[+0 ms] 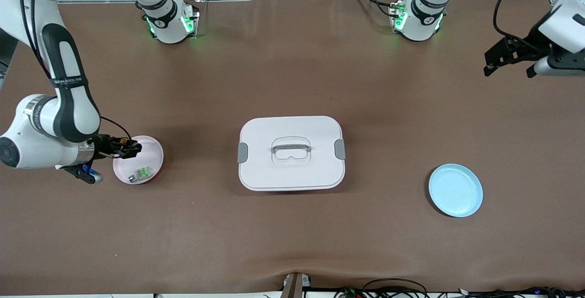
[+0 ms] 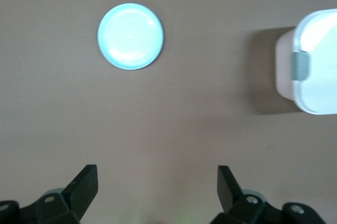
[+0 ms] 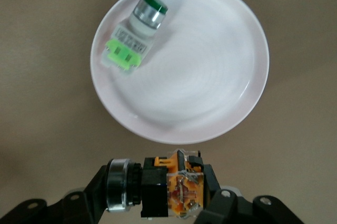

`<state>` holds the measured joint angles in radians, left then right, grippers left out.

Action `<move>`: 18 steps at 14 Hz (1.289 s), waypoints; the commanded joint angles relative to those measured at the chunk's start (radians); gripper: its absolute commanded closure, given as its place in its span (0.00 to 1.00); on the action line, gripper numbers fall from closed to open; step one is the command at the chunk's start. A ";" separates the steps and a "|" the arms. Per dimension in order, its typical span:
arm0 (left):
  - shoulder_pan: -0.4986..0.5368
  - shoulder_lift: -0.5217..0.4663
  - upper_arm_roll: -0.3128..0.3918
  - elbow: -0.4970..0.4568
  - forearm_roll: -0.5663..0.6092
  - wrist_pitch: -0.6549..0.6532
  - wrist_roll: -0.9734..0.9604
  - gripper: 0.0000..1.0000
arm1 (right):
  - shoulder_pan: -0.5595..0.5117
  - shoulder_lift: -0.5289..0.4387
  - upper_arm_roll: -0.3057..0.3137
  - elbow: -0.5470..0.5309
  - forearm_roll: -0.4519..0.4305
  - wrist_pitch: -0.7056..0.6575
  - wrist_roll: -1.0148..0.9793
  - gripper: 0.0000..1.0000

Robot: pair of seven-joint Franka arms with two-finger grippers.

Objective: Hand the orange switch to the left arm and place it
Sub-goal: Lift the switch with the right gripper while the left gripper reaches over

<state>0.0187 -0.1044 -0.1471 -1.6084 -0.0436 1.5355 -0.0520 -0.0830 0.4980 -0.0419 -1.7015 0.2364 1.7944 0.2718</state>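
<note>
Pinching the orange switch [image 3: 171, 187] between its jaws, the right gripper [image 1: 130, 148] hangs over the pink plate's [image 1: 155, 151] rim; the left gripper [image 1: 509, 62] is moving, jaws spread.

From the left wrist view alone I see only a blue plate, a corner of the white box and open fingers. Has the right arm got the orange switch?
Observer: Yes. The right gripper is shut on the orange switch, held above the edge of the pink plate.
Operator: Anything left on that plate?
Observer: The green switch lies on its side in it.
Operator: Where is the left gripper?
Observer: The left gripper is moving, open, in the air over the left arm's end of the table.
Operator: And the box?
Observer: The box, lid on, sits mid-table between the pink plate and the blue plate.
</note>
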 commanded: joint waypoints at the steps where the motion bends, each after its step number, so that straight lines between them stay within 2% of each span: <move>1: 0.003 -0.001 -0.012 0.041 -0.068 -0.029 0.003 0.00 | 0.017 -0.027 0.004 0.071 0.066 -0.114 0.151 1.00; 5: 0.000 -0.001 -0.026 0.068 -0.243 -0.043 -0.028 0.00 | 0.086 -0.055 0.005 0.169 0.159 -0.237 0.409 1.00; 7: 0.001 0.000 -0.075 0.070 -0.289 -0.043 -0.141 0.00 | 0.130 -0.075 0.005 0.187 0.190 -0.244 0.519 1.00; 9: -0.003 0.011 -0.078 0.070 -0.408 -0.034 -0.251 0.00 | 0.170 -0.076 0.005 0.209 0.213 -0.243 0.620 1.00; 11: -0.003 0.052 -0.083 0.070 -0.511 0.001 -0.275 0.00 | 0.196 -0.082 0.005 0.230 0.265 -0.245 0.719 1.00; 13: -0.003 0.093 -0.083 0.068 -0.614 0.023 -0.279 0.00 | 0.232 -0.084 0.005 0.247 0.279 -0.242 0.805 1.00; 18: -0.031 0.199 -0.166 0.068 -0.731 0.222 -0.366 0.00 | 0.330 -0.084 0.005 0.322 0.317 -0.236 1.041 1.00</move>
<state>-0.0026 0.0578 -0.2793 -1.5591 -0.7249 1.6983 -0.3574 0.2139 0.4214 -0.0280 -1.4113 0.5225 1.5651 1.2254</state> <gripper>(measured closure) 0.000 0.278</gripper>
